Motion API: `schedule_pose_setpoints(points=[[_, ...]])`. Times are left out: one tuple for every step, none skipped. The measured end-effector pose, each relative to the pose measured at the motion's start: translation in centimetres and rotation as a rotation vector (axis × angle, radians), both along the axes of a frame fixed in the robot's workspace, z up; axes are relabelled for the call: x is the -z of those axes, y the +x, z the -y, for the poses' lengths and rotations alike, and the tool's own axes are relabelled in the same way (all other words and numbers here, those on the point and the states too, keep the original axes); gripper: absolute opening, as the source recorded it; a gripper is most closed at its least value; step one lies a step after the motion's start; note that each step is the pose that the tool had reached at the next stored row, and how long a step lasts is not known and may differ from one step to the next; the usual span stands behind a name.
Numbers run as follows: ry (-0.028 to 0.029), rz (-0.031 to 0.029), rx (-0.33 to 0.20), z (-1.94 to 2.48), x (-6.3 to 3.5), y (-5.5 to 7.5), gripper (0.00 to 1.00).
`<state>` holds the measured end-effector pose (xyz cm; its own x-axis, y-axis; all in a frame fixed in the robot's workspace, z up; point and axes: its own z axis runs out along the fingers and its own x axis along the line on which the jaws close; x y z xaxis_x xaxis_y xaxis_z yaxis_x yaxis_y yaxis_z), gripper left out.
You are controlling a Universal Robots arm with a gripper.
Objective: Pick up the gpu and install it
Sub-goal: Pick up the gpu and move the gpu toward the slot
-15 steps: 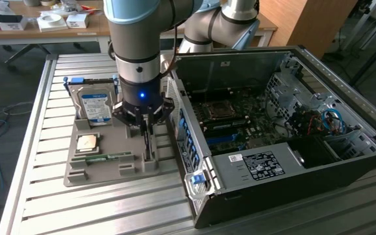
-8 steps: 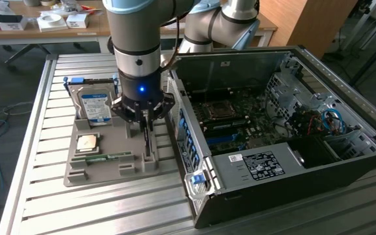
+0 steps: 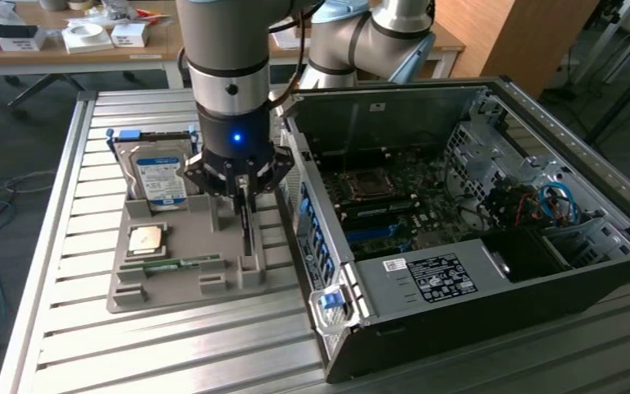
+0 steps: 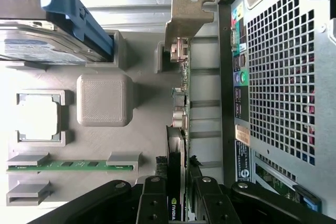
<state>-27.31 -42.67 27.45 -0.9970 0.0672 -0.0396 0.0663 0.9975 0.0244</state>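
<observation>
The gpu (image 3: 247, 228) stands on its long edge in a slot of the grey holder (image 3: 189, 238), close beside the open computer case (image 3: 425, 279). In the wrist view the gpu (image 4: 178, 108) shows edge-on, with its metal bracket (image 4: 188, 14) at the far end. My gripper (image 3: 240, 190) hangs straight down over the card. Its black fingers (image 4: 153, 199) press on both faces of the card, so the gripper (image 4: 178, 203) is shut on it. The card still sits in the holder's slot.
The holder also carries a silver blue-labelled hard drive (image 3: 162, 176), a square processor chip (image 3: 145, 238) and a green memory stick (image 3: 173, 264). The case lies open on the slatted aluminium table (image 3: 96, 345), motherboard (image 3: 386, 197) exposed. A cluttered desk (image 3: 75, 37) stands behind.
</observation>
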Motion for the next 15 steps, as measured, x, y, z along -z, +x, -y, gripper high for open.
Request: schedule_pose_setpoints(points=[[0.0001,0.0000,0.000,0.00,-0.21,0.0,0.26],[0.0001,0.0000,0.000,0.00,-0.43,0.0,0.26],[0.0000,0.0000,0.000,0.00,-0.68,0.0,0.26],[0.0001,0.0000,0.000,0.00,-0.93,0.0,0.26],[0.0000,0.0000,0.000,0.00,-1.19,0.0,0.26],[0.0000,0.0000,0.000,0.00,-1.47,0.0,0.26],[0.0001,0.0000,0.000,0.00,-1.74,0.0,0.26],[0.0000,0.0000,0.000,0.00,-2.01,0.0,0.26],[0.0000,-0.0001,0.000,0.00,-2.29,0.0,0.26],[0.0000,-0.0001,0.000,0.00,-2.58,0.0,0.26],[0.0000,0.0000,0.000,0.00,-2.87,0.0,0.26],[0.0000,0.0000,0.000,0.00,-3.17,0.0,0.26],[0.0001,0.0000,0.000,0.00,-3.45,0.0,0.26],[0.0000,-0.0001,0.000,0.00,-3.74,0.0,0.26],[0.0000,0.0000,0.000,0.00,-4.02,0.0,0.26]])
